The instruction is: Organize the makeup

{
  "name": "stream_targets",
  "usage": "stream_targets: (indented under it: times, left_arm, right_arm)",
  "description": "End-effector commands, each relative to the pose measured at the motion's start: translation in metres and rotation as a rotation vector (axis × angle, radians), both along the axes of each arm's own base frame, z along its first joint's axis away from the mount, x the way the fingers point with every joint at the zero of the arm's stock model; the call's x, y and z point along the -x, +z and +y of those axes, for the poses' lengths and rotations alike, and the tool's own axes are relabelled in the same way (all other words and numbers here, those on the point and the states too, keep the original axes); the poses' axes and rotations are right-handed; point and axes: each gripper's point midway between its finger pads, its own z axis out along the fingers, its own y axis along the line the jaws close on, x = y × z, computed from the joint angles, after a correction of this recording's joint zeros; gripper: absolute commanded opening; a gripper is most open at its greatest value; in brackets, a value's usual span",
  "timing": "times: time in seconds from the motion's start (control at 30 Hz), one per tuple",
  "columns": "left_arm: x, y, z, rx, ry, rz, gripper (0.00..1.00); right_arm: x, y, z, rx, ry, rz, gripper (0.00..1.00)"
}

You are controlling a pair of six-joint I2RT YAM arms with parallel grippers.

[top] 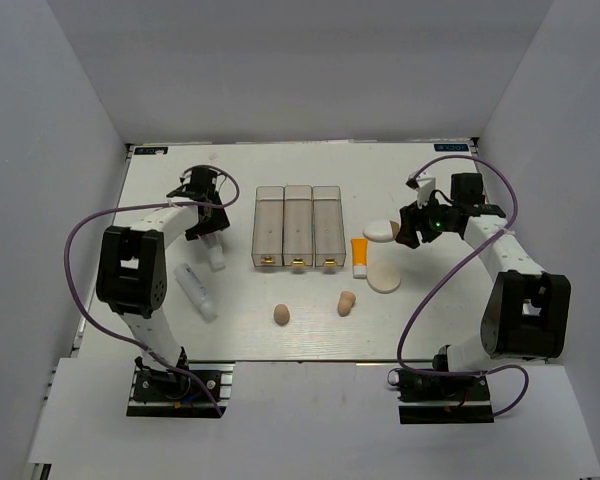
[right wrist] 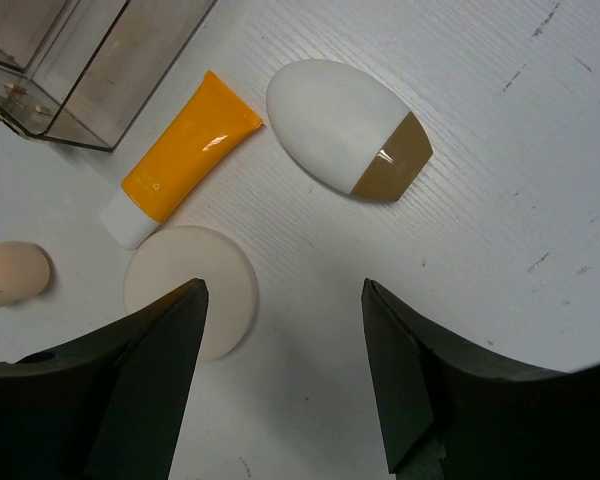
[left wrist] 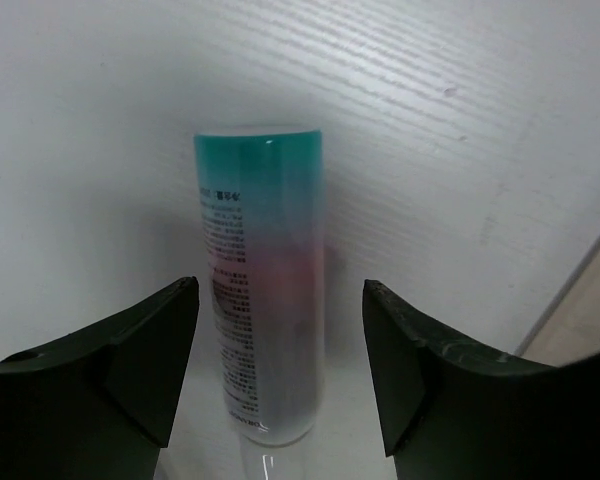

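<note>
The left gripper's (left wrist: 280, 288) fingers (left wrist: 130, 370) stood apart, astride a teal-and-pink tube (left wrist: 265, 200) lying on the table (left wrist: 460, 150), with a gap on either side of it. The right gripper (right wrist: 285, 290) was spread too, holding nothing, over bare table just beside the puff (right wrist: 215, 275). The orange tube (right wrist: 185, 150) and the oval (right wrist: 335, 125) lay beyond the puff. A white tube (top: 197, 292) and the sponges (top: 282, 314) lay in front of the three bins (top: 298, 225).
</note>
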Motion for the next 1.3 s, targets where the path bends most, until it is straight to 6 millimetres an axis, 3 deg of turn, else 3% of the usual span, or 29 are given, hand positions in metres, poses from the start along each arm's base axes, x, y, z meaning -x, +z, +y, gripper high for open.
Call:
stream_targets:
  times: [0.0, 0.17, 0.2, 0.33, 0.53, 0.63, 0.7, 0.8, 0.9, 0.97, 1.07, 1.13, 1.23, 1.27]
  left_arm:
    - [0.007, 0.003, 0.006, -0.039, 0.02, 0.029, 0.76]
    - [0.013, -0.013, 0.002, -0.019, 0.017, 0.065, 0.67]
    - [0.016, -0.015, 0.001, -0.009, 0.014, 0.072, 0.59]
    - [0.014, -0.017, -0.003, 0.008, 0.005, 0.071, 0.47]
    - [0.017, -0.024, -0.007, 0.02, -0.026, 0.096, 0.46]
    - [0.017, -0.023, -0.007, 0.02, -0.033, 0.093, 0.57]
    - [0.017, -0.022, -0.007, 0.02, -0.033, 0.091, 0.58]
    - [0.015, -0.017, -0.008, 0.025, -0.036, 0.074, 0.5]
    - [0.012, -0.011, -0.011, 0.04, -0.045, 0.063, 0.27]
    - [0.009, 0.001, -0.014, 0.056, -0.06, 0.034, 0.1]
    - [0.003, 0.034, -0.03, 0.115, -0.123, -0.05, 0.0]
    - [-0.001, 0.059, -0.039, 0.152, -0.162, -0.122, 0.0]
    - [-0.003, 0.117, -0.059, 0.241, -0.266, -0.28, 0.0]
    - [-0.001, 0.129, -0.071, 0.293, -0.327, -0.301, 0.0]
  right_arm:
    - [-0.004, 0.013, 0.0, -0.009, -0.012, -0.056, 0.69]
    - [-0.005, 0.011, 0.001, -0.016, -0.016, -0.048, 0.69]
    - [-0.005, 0.011, 0.002, -0.017, -0.013, -0.049, 0.69]
    - [-0.007, 0.01, 0.001, -0.017, -0.014, -0.043, 0.69]
    - [-0.008, 0.011, 0.001, -0.02, -0.014, -0.042, 0.7]
    - [-0.007, 0.01, 0.001, -0.018, -0.015, -0.044, 0.72]
    - [-0.006, 0.009, 0.001, -0.018, -0.016, -0.039, 0.72]
    - [-0.005, 0.009, 0.001, -0.016, -0.016, -0.041, 0.72]
    - [-0.004, 0.007, 0.0, -0.016, -0.018, -0.038, 0.72]
    - [-0.003, 0.007, 0.001, -0.018, -0.017, -0.034, 0.72]
    - [-0.003, 0.008, 0.0, -0.016, -0.015, -0.039, 0.72]
    - [-0.002, 0.007, 0.0, -0.016, -0.015, -0.036, 0.72]
    - [0.0, 0.006, 0.001, -0.021, -0.011, -0.032, 0.72]
    - [-0.001, 0.006, 0.001, -0.024, -0.011, -0.032, 0.72]
